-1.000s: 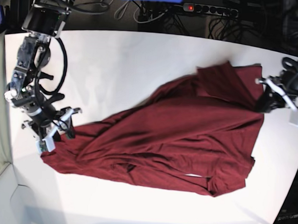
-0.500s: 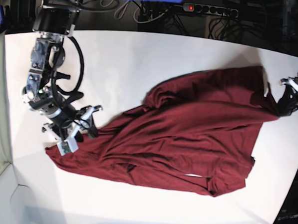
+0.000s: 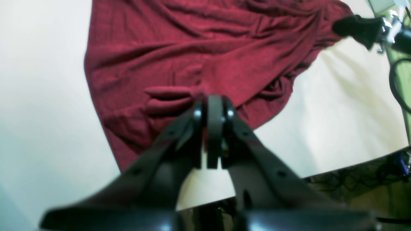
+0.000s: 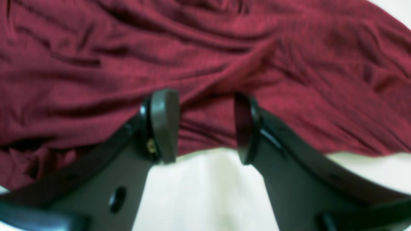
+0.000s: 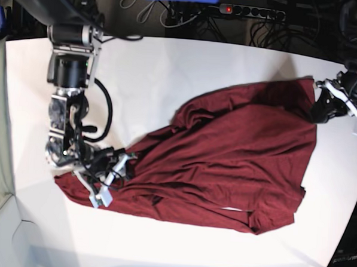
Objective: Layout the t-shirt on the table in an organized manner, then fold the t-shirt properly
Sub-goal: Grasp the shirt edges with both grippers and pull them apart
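Across the base view: t-shirt (image 5: 225, 163) spread rumpled over the white desk (image 5: 169, 73), running from the far right edge down toward the near left. Left end effector (image 5: 321, 110) at the far right corner of the cloth, touching it. Right end effector (image 5: 118, 167) low over the near-left part of the garment, fingers still above the fabric.

From the left wrist view: left end effector (image 3: 213, 131) pressed fully closed, pads together; cloth edge right at the tips, but cannot tell whether any fabric is pinched. T-shirt (image 3: 199, 54) stretching away beyond the fingers, wrinkled, bare desk (image 3: 41, 96) to either side.

From the right wrist view: right end effector (image 4: 205, 126) with jaws apart, gap clear between the fingers (image 4: 163, 125); nothing gripped. T-shirt (image 4: 205, 54) filling the far half, its hem lying between the tips, white desk (image 4: 205, 192) on the near side.
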